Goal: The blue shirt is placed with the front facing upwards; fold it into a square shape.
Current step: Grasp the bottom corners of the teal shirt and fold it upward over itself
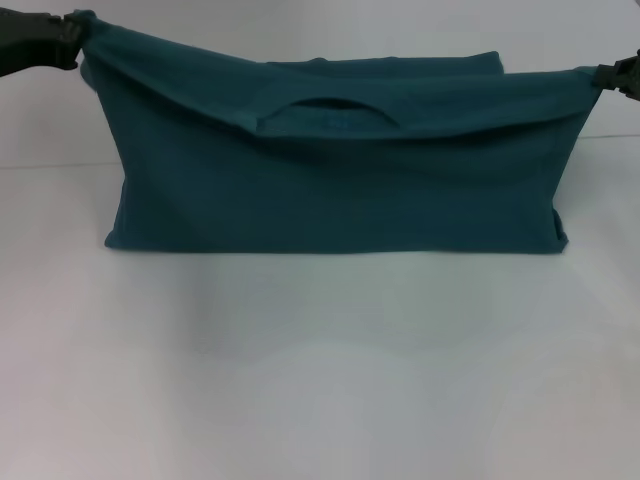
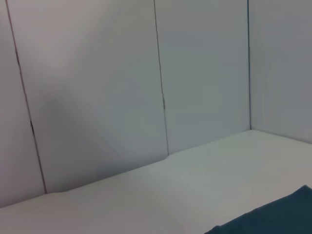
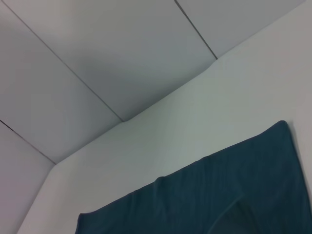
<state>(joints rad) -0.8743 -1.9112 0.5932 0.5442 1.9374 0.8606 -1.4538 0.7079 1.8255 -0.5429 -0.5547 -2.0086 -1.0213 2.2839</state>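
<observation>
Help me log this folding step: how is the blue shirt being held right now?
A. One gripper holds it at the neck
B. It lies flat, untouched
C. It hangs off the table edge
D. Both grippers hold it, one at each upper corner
D: the left gripper and the right gripper each pinch an upper corner of the blue shirt, stretching its top edge between them.

The left gripper is cut off at the head view's 10 o'clock edge, the right gripper at 2 o'clock. Cloth bunches over both sets of fingertips. The shirt hides its own front; both wrist views crop it.
</observation>
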